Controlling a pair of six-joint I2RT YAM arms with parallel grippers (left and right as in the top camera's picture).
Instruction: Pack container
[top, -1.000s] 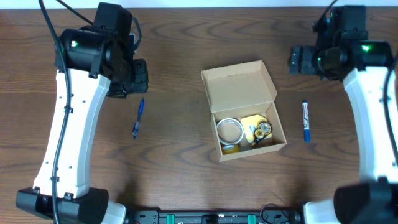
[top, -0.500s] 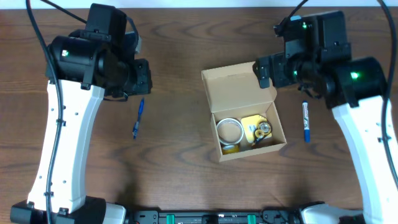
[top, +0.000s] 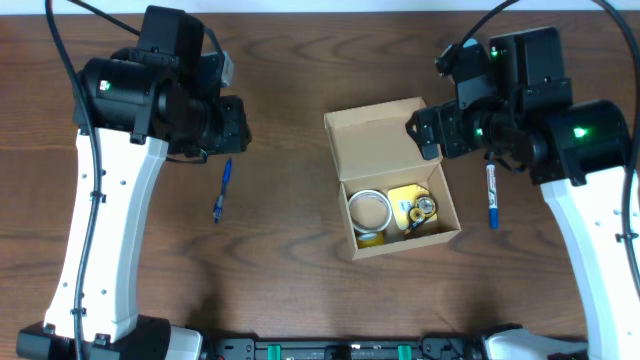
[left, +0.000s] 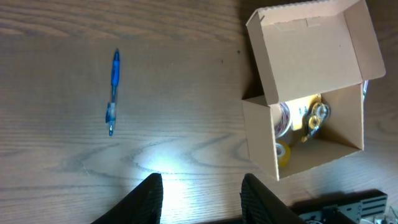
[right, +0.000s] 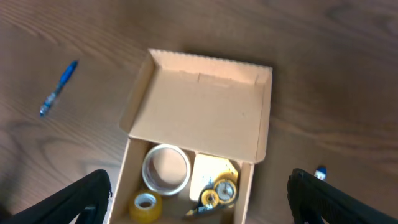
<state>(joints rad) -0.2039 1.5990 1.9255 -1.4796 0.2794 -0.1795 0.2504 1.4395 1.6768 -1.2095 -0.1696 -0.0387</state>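
Note:
The container (top: 385, 140) is a tan cardboard box in the middle of the table, its flap lid folded back. It holds a clear tape roll (top: 368, 209), a small yellow roll (top: 370, 238) and a yellow tape dispenser (top: 416, 209). My right gripper (top: 428, 131) hovers open over the lid's right edge. In the right wrist view its fingers (right: 87, 198) stand far apart on either side of the container (right: 199, 106), touching nothing. My left gripper (top: 226, 124) hangs open left of the box, above a blue pen (top: 221, 190). Between the left gripper's (left: 202, 200) fingers lies only bare wood.
A blue marker (top: 491, 195) lies on the table right of the box, partly under the right arm. The blue pen (left: 112, 93) lies well left of the container (left: 311, 56). The table's far edge runs along the top of the overhead view.
The right arm has swung in from the far right corner to above the box lid. The left arm has shifted slightly toward the box. Nothing on the table has moved.

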